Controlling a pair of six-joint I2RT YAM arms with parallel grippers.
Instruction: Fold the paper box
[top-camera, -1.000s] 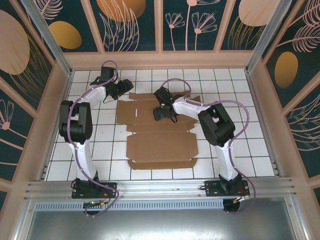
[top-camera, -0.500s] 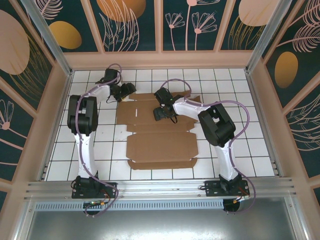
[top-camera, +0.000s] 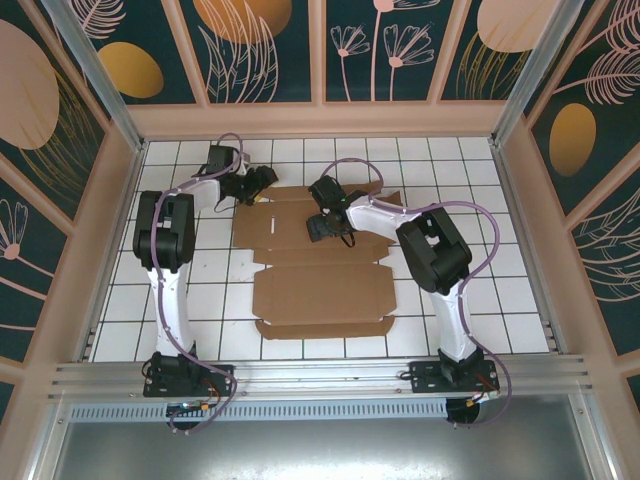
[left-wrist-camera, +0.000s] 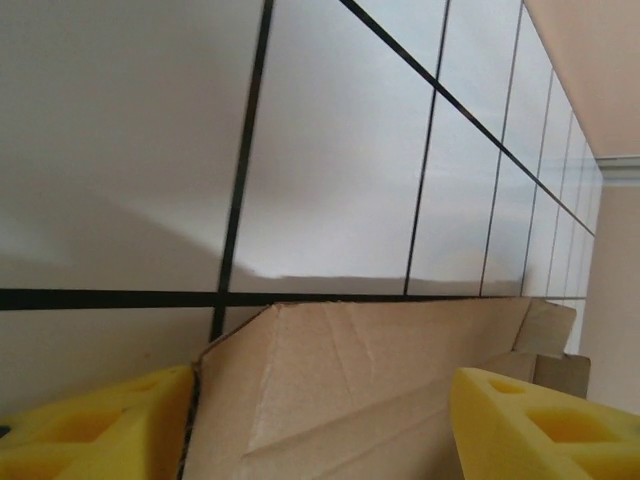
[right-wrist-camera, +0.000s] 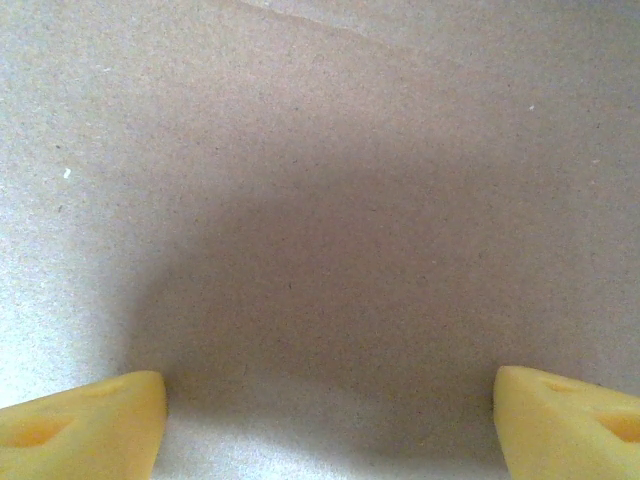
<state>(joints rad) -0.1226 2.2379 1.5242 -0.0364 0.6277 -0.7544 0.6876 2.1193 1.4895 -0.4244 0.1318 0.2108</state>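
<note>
Top view looks down from high over the whole desk. Left wrist view skims low along it; right wrist view faces the box closely.

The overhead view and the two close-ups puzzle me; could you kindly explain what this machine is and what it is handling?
These are two robot arms bolted at the table's near edge. The overhead picture comes from a fixed camera above and behind them; each close-up comes from a camera on a wrist, the yellow wedges being its fingertips. On the white tiled table lies the paper box, a flat brown cardboard sheet, not yet folded. The left gripper stands open with a far-corner flap between its fingers; the right gripper hangs open over the sheet. Nothing is gripped.
</note>
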